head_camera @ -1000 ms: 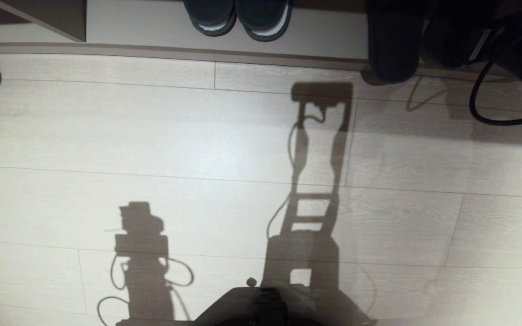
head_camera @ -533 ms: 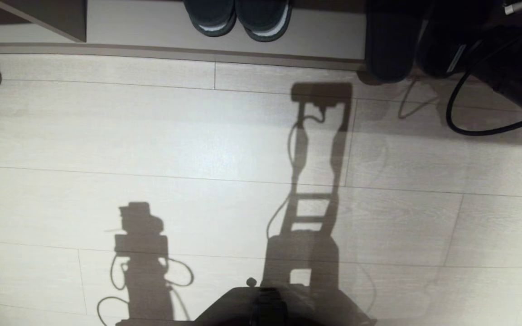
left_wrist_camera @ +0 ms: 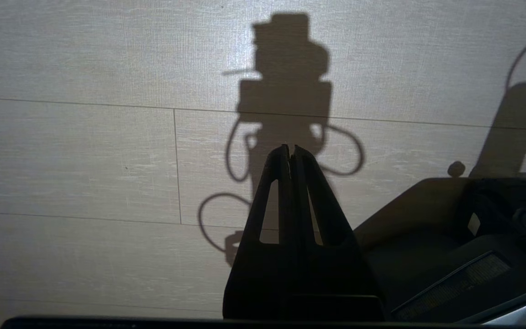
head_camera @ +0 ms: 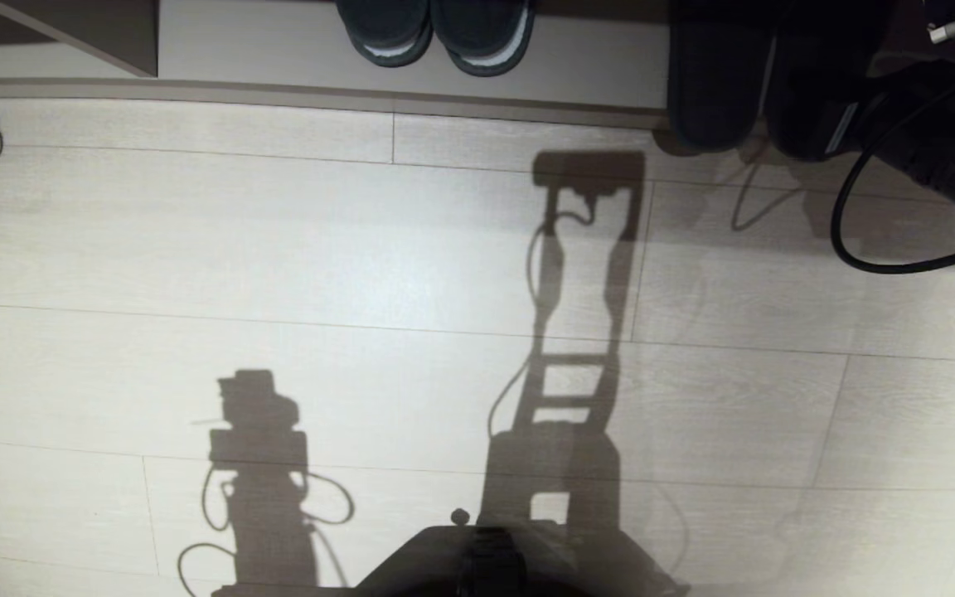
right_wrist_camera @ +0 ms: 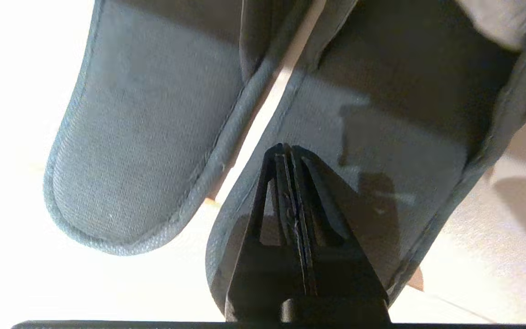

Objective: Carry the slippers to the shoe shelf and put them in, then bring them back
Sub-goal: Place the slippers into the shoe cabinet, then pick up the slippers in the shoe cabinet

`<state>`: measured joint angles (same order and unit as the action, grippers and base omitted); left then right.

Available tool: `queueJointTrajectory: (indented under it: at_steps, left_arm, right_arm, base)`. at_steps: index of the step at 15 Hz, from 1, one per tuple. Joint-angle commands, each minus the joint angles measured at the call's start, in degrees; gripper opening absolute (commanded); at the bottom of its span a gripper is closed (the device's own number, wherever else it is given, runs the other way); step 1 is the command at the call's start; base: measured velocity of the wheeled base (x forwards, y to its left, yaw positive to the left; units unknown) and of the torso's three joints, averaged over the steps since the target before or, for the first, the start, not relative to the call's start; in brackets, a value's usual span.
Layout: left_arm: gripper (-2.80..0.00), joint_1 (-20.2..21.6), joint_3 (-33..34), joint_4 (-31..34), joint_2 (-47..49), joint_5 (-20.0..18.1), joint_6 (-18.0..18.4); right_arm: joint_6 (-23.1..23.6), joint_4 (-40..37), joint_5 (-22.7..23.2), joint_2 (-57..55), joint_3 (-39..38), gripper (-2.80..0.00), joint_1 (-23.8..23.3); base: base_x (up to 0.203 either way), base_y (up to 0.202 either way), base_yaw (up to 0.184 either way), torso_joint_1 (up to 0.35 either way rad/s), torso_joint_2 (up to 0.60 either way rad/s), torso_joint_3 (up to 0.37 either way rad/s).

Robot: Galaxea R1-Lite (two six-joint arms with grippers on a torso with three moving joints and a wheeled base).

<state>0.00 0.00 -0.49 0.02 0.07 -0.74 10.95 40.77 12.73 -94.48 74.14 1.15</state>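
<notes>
Up close, right tool [right_wrist_camera: 290, 151] clenched — fingers pressed flat together, holding nothing, tip poised over the heel part of one of the slippers [right_wrist_camera: 153, 137]. Pair lies side by side, nearly touching, a thin strip of pale surface showing between them. From the head view the slippers [head_camera: 714, 91] sit at the far right on the shelf [head_camera: 278, 50] floor, heels overhanging its brown front edge toward the floor [head_camera: 278, 249]. Right arm and its black cable [head_camera: 875, 257] crowd the corner beside them. Another darker pair [head_camera: 436, 33] stands further left in the shelf. Left tool [left_wrist_camera: 291, 153] also clenched, empty, hanging above bare floor.
</notes>
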Motion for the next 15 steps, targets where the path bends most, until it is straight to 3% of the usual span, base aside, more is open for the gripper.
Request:
queueJointTrajectory:
  at_steps: [1,8,15]
  left_arm:
    - [-2.80,0.00,0.00,-0.04,-0.11,0.01,-0.05]
    - [-2.80,0.09,0.00,-0.04,-0.11,0.10,-0.05]
    - [-2.80,0.06,0.00,-0.01,-0.09,0.01,0.04]
  right_arm:
    - [0.04,0.26,0.11,0.74,0.28,-2.80,-0.06]
    - [-0.13,-0.15,-0.25,10.29,-4.54,-2.80,-0.26]
    - [-0.22,-0.40,-0.30,34.29,-26.44,-2.80,-0.27]
  base:
    - [0.000,0.000,0.000,0.000,0.00,0.000]
    - [0.000,0.000,0.000,0.000,0.00,0.000]
    - [0.000,0.000,0.000,0.000,0.00,0.000]
